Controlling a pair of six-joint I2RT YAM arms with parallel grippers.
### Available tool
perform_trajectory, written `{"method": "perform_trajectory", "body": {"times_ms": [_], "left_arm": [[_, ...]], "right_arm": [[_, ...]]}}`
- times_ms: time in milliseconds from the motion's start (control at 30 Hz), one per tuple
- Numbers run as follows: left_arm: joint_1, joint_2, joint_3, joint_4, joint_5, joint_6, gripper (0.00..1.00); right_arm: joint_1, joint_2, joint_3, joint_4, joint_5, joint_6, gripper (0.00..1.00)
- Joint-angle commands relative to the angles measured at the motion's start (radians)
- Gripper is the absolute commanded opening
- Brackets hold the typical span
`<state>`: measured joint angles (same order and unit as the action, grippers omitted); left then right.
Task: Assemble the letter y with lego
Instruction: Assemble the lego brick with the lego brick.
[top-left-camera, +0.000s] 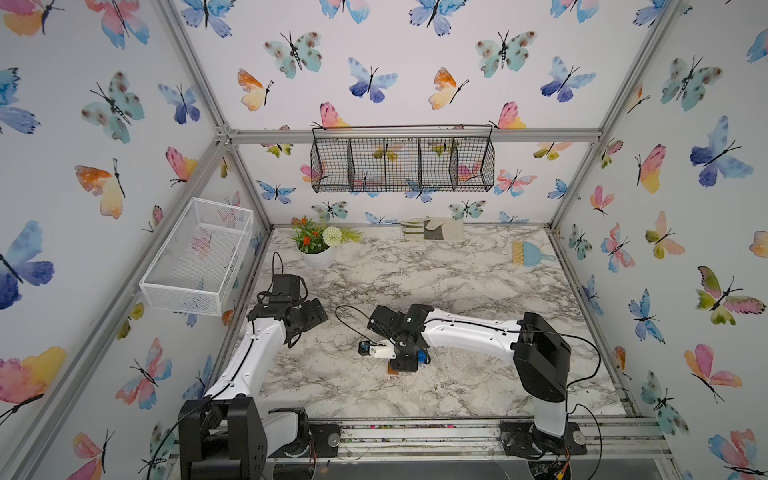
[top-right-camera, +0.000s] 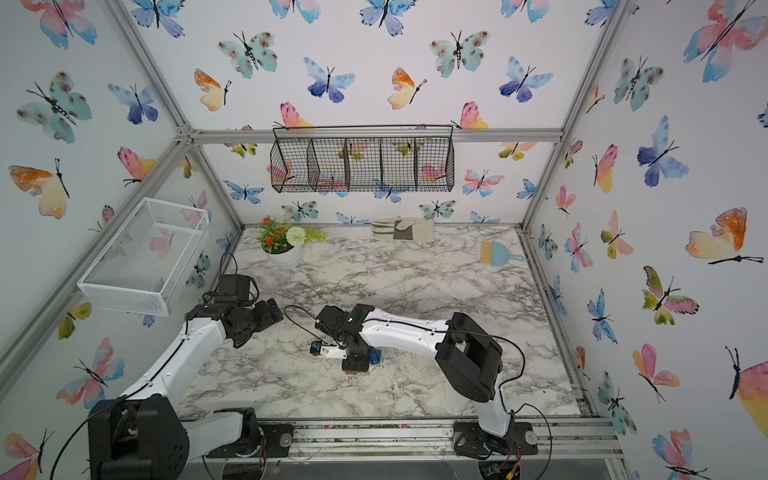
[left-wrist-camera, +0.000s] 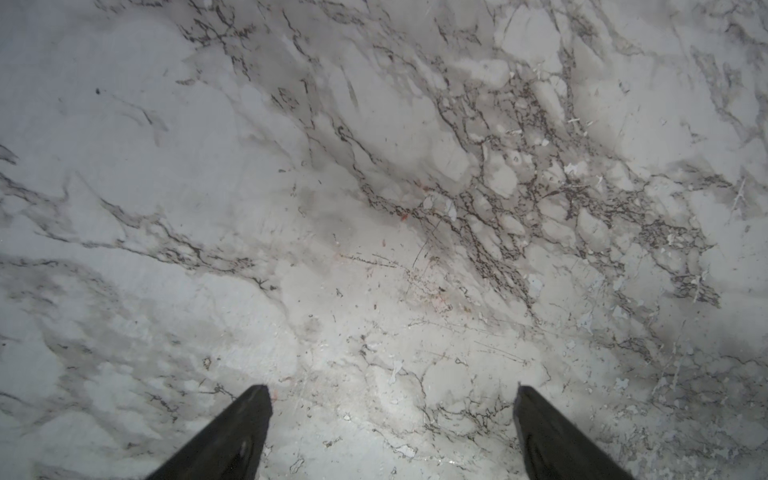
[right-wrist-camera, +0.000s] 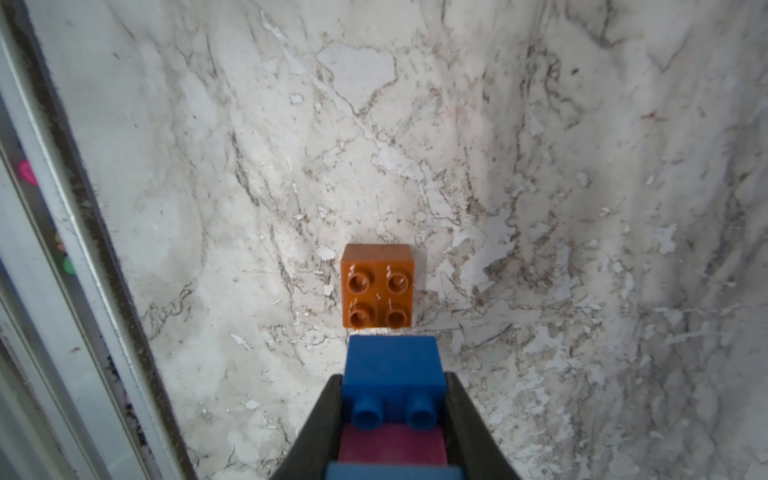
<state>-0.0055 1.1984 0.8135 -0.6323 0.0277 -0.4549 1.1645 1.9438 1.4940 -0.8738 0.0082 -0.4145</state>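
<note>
The orange square plastic brick (right-wrist-camera: 377, 286), four studs up, sits flat on the marble-patterned tabletop (right-wrist-camera: 540, 166). In both top views only a sliver of it shows (top-left-camera: 392, 371) (top-right-camera: 352, 372) under the right arm's wrist. Just short of it in the right wrist view, with a thin strip of table between them, is a blue square plastic brick (right-wrist-camera: 395, 357). Two of its studs face the camera, with a pink brick (right-wrist-camera: 390, 444) and then a light-blue brick (right-wrist-camera: 395, 471) behind. The right gripper (right-wrist-camera: 392, 378) pinches this stack from both sides.

Bare marble surrounds the orange brick. The aluminium rail (right-wrist-camera: 83, 232) along the table's front edge runs well apart from it.

The left gripper (left-wrist-camera: 390, 390) hangs near the table's left edge, its fingers (left-wrist-camera: 249, 415) spread wide over bare marble.

A white flower pot (top-left-camera: 318, 255) and a light-blue hand brush (top-left-camera: 530, 253) stand by the back edge, well away.
</note>
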Motion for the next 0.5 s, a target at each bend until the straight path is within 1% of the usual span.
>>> {"method": "perform_trajectory", "body": {"times_ms": [0, 200, 467], "left_arm": [[0.013, 0.004, 0.003, 0.029, 0.030, 0.022, 0.92], [0.053, -0.009, -0.011, 0.042, 0.042, 0.007, 0.93], [0.055, -0.002, -0.020, 0.051, 0.070, 0.005, 0.93]], "right_arm": [[0.022, 0.034, 0.024, -0.043, 0.016, -0.017, 0.16], [0.029, 0.061, 0.028, -0.045, 0.030, -0.018, 0.16], [0.031, 0.084, 0.036, -0.047, 0.039, -0.014, 0.16]]}}
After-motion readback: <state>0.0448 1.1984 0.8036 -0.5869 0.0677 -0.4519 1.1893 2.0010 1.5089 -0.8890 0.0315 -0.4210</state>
